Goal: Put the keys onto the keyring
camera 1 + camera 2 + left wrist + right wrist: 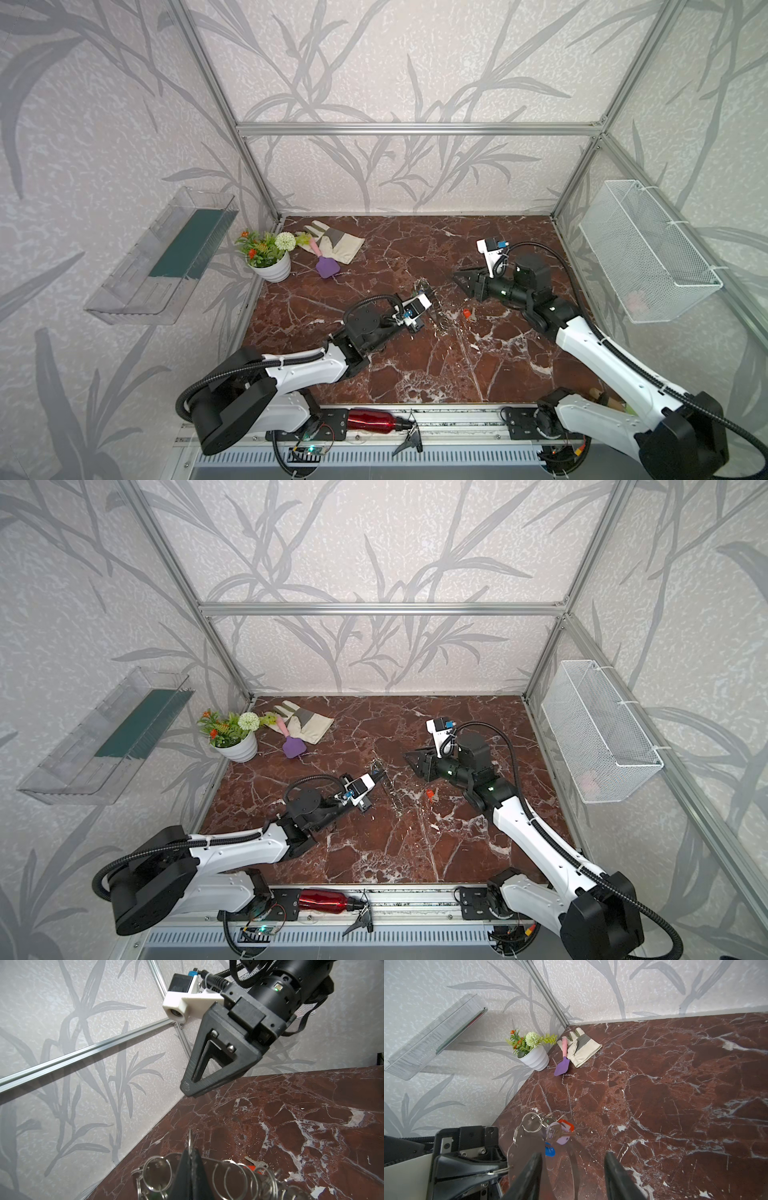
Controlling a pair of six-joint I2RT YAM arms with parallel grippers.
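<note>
Marble-look tabletop (415, 374) fills the lower half of both top views. Left arm reaches in from lower left, right arm from lower right.

Right pincer (461, 280) sits just right of frame centre, off the tabletop, jaws apart, nothing in them. Left pincer (190, 1155) sits at frame centre, clenched on the keyring (438, 309), which it holds up on edge. The split rings fan out on both sides of the clamped tips in the left wrist view.

Right wrist view shows a bunch of keys (558, 1128) with coloured tags, blue and purple among them, at the keyring's rings. They look threaded on, but that is hard to confirm.

One loose key (468, 313) with a red-orange tag lies flat on the tabletop, just right of the keyring, near the right pincer and apart from it.

Step judged: mid-task, between keys; the keyring is presented and the right side is free to fetch.

Next move likely calls for the right pincer to drop onto the loose key, pinch it by the tag and feed its hole onto a free ring. The left must hold steady. The key is thin and lies flat, so the pick looks fiddly.
</note>
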